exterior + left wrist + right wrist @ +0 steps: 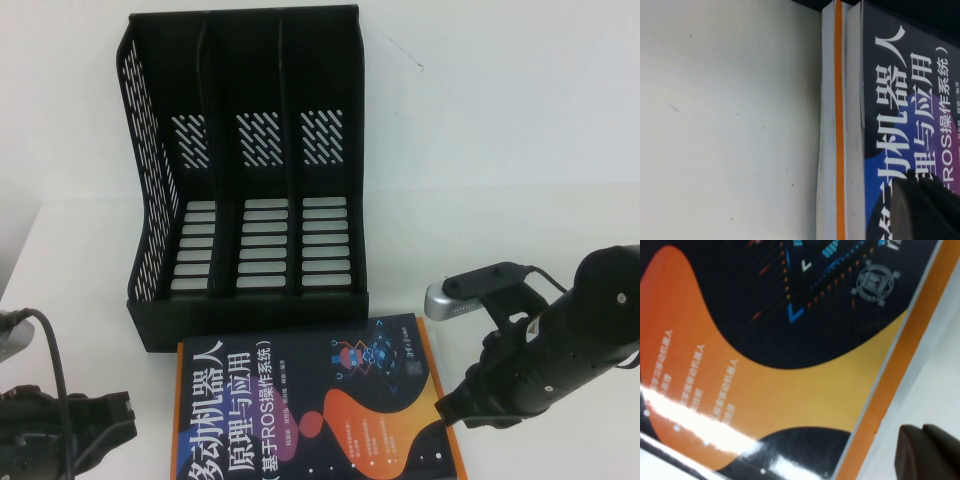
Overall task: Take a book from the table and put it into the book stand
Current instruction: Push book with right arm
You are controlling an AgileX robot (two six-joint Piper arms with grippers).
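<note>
The white worktop (520, 130) is carrying the black book stand (250, 170), with the book (310, 410) lying flat just before it. The left wrist view is revealing a second book (832, 150) beneath. The left gripper (95, 430) is sitting clenched beside the book; the right gripper (455, 412) is hovering at its orange edge, grip unclear.

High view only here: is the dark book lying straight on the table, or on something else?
Observer: The left wrist view shows the book lying on a second book, an orange layer between two page blocks.
Operator: Where's the left gripper?
Observer: The left gripper is low at the book's left edge, fingers shut.
Operator: And the right?
Observer: The right gripper is over the bare table, just beyond the book's orange right edge.
</note>
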